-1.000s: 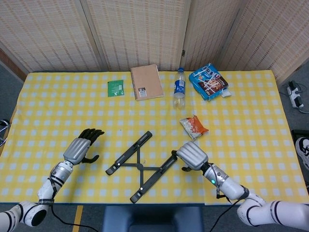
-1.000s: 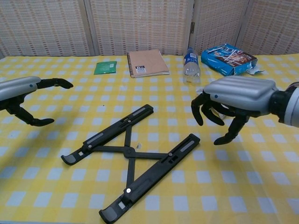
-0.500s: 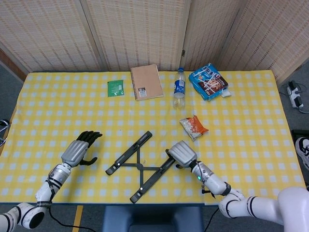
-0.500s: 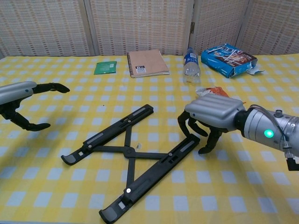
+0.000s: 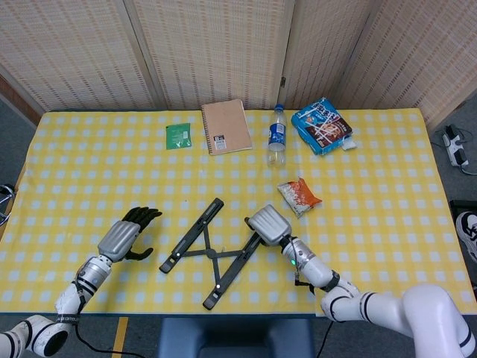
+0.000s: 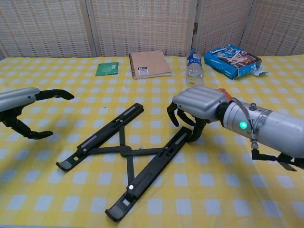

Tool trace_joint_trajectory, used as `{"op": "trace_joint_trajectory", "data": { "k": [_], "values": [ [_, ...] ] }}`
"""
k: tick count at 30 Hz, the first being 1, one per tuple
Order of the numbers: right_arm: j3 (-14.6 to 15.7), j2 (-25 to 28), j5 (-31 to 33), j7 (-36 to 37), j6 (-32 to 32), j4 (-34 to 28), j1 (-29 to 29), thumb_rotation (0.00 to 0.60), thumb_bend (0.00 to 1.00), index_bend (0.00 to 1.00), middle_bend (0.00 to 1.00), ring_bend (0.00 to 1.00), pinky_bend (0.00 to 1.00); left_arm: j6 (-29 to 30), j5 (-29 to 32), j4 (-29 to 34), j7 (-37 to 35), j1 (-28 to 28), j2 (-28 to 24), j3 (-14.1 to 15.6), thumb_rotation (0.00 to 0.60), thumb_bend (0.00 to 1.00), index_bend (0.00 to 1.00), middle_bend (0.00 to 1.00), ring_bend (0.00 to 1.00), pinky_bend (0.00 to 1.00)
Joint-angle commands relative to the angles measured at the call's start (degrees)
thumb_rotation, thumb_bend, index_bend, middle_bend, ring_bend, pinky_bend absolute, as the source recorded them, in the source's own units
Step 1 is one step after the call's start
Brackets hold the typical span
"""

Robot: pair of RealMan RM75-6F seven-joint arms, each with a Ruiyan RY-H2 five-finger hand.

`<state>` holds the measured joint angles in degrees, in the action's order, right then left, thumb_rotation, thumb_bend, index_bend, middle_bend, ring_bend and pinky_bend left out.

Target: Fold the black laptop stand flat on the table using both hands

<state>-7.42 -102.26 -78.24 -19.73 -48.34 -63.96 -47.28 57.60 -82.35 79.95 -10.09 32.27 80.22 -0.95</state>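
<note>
right hand [image 6: 197, 107] curled on far end of right rail of black X-frame laptop stand [image 6: 124, 152], mid-desk; left hand [image 6: 21, 102] spread, empty — brace left rail, push rails together evenly

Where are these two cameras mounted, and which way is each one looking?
Head view: sits high above the near table edge, looking steeply down on the whole yellow checked table; both forearms and hands rise from the bottom edge.
Chest view: sits low at the near edge, looking across the table toward the wicker screen; the left hand enters from the left, the right hand from the right.
Shared: the black laptop stand, both hands, the notebook, bottle and blue snack bag.
</note>
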Motion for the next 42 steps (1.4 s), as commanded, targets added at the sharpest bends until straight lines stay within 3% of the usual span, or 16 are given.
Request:
{"op": "trace_joint_trajectory", "data": {
  "k": [1, 5, 8, 12, 15, 23, 35, 42],
  "values": [
    [-2.5, -3.2, 1.1, 0.0, 1.0, 4.8, -2.6, 0.600, 0.16, 0.55, 0.77, 0.82, 0.89, -0.3, -0.1, 0.2, -0.1, 0.1, -0.1, 0.1, 0.600, 0.36, 0.14, 0.11, 0.00, 0.00],
    [-4.2, -4.4, 2.9, -0.6, 3.2, 8.0, -4.6, 0.600, 0.16, 0.55, 0.77, 0.82, 0.89, -0.8, -0.3, -0.3, 0.3, 0.5, 0.1, 0.0, 0.600, 0.36, 0.14, 0.11, 0.00, 0.00],
    [-4.0, -2.6, 3.2, -1.2, 3.6, 6.5, -4.6, 0.600, 0.16, 0.55, 0.77, 0.82, 0.89, -0.9, -0.4, -2.4, 1.8, 1.1, 0.8, -0.6, 0.600, 0.36, 0.14, 0.11, 0.00, 0.00],
    [-3.7, 2.6, 4.2, -2.4, 3.7, -0.6, -3.6, 0.600, 0.16, 0.55, 0.77, 0.82, 0.89, -1.7, -0.8, -8.2, 5.5, 2.7, 3.1, -1.2, 0.600, 0.35, 0.14, 0.11, 0.00, 0.00],
    [-3.8, 6.4, 5.0, -3.8, 3.0, -6.8, -2.9, 0.600, 0.16, 0.55, 0.77, 0.82, 0.89, -2.5, -1.6, -13.0, 7.7, 4.0, 5.4, -1.3, 0.600, 0.29, 0.12, 0.11, 0.00, 0.00],
    [-2.9, 10.5, 5.7, -5.6, 1.4, -16.3, -2.2, 0.600, 0.16, 0.55, 0.77, 0.82, 0.89, -2.8, -4.4, -21.4, 6.3, 6.4, 11.0, -0.7, 0.600, 0.23, 0.04, 0.05, 0.00, 0.00],
    [-2.1, 11.6, 7.5, -4.7, 0.2, -17.4, -1.6, 0.600, 0.16, 0.54, 0.77, 0.82, 0.89, -1.6, -7.6, -21.2, -0.8, 7.5, 14.1, 1.2, 0.600, 0.19, 0.02, 0.05, 0.00, 0.00],
    [-1.6, 12.1, 7.3, -3.1, -0.3, -17.2, -1.2, 0.600, 0.16, 0.53, 0.77, 0.82, 0.89, -1.3, -8.3, -19.9, -1.5, 8.1, 15.7, 1.5, 0.600, 0.19, 0.01, 0.05, 0.00, 0.00]
  ]
}}
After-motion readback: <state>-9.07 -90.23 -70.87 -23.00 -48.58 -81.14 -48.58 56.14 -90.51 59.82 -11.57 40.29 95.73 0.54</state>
